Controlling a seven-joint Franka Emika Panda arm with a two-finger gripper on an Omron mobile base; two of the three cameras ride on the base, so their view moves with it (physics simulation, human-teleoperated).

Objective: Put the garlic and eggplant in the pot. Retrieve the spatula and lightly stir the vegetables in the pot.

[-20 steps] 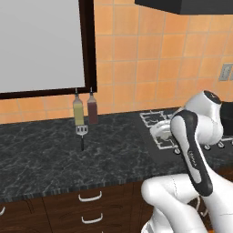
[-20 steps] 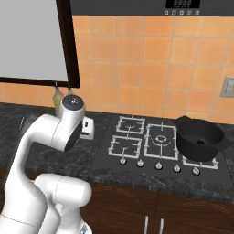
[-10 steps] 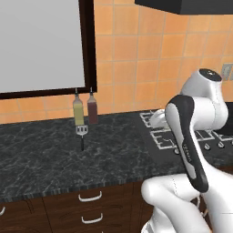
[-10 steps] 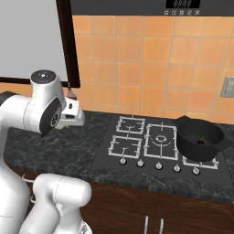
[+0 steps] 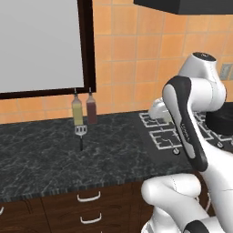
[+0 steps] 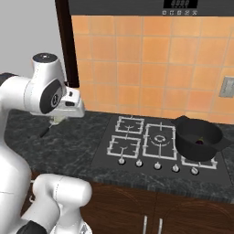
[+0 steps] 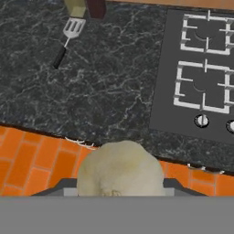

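The garlic (image 7: 119, 168), a pale cream lump, sits between my gripper's jaws at the bottom of the hand view. My gripper (image 6: 58, 119) hangs over the dark counter left of the stove, shut on the garlic. The black pot (image 6: 199, 139) stands on the stove's right front burner, far to the right of my hand, with a small dark purplish shape inside that may be the eggplant. It also shows at the right edge as the pot (image 5: 221, 124). The spatula (image 5: 81, 134) lies flat on the counter before two bottles, and appears as the spatula (image 7: 67, 36) ahead of my hand.
Two tall bottles (image 5: 84, 109) stand against the tiled wall below a dark-framed window. The stove (image 6: 151, 142) has several burner grates and a row of knobs along its front. The counter's front edge (image 7: 55, 132) runs just under my hand.
My arm has swung up and turned, carrying the hand with the garlic higher above the counter left of the stove. Pot, spatula and bottles have not moved.
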